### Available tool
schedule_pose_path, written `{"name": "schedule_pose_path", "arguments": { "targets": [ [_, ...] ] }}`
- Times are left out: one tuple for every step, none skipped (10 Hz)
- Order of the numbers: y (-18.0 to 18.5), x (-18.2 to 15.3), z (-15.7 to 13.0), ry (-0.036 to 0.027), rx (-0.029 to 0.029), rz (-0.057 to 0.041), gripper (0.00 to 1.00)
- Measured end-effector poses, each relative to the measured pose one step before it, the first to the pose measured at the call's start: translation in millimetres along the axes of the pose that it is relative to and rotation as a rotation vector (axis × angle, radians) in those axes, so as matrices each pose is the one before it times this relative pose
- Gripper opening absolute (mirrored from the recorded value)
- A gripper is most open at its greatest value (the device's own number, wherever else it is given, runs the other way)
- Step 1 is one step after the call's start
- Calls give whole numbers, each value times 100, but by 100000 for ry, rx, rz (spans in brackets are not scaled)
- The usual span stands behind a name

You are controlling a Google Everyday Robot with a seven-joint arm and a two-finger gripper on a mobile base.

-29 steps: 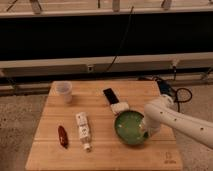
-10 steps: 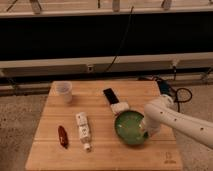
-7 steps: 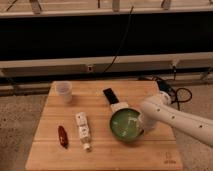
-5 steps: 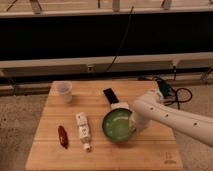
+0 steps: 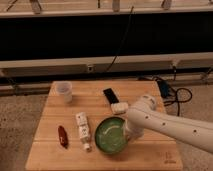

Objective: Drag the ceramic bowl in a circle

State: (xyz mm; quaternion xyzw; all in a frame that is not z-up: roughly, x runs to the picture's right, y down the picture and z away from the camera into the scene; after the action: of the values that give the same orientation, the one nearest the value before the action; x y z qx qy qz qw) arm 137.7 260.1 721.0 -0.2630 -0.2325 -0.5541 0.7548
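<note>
The ceramic bowl (image 5: 108,135) is round and glossy green with a paler inside. It is held above the wooden table (image 5: 50,112), front centre, close beside a white bottle. My gripper (image 5: 125,133) comes in from the right on a white arm and sits at the bowl's right rim, reaching into it. The arm hides the bowl's right edge.
A white bottle (image 5: 83,130) lies just left of the bowl, a red object (image 5: 62,136) further left. A translucent plastic cup (image 5: 63,91) stands at the back left. A black device (image 5: 110,95) and a white block (image 5: 119,107) lie behind the bowl. Cables (image 5: 176,95) lie on the floor at right.
The bowl has been carried left through the air and a little toward the front, from the right side of the table to near the white bottle. My arm moved left with it.
</note>
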Motion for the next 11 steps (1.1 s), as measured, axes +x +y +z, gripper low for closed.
{"name": "schedule_pose_path", "arguments": {
  "targets": [
    [1167,116,121,-154,-488,1261,0],
    [1836,244,146,-214,-1173,2090,0],
    [2568,696,130,114,-1189,3657,0],
    [2013,796,-9,460,-861,3270,0],
    [1534,694,29,359,-699,2867,0],
    [1649,817,13,360,-814,3831,0],
    [828,637,-76,377,-679,2751,0],
    [376,805,-173,662,-533,2047,0],
    [37,1484,-367,1316,-967,2034,0],
    [-606,1240,-444,869,-320,1071,0],
    [-832,784,-369,942,-190,-176,0]
  ]
}}
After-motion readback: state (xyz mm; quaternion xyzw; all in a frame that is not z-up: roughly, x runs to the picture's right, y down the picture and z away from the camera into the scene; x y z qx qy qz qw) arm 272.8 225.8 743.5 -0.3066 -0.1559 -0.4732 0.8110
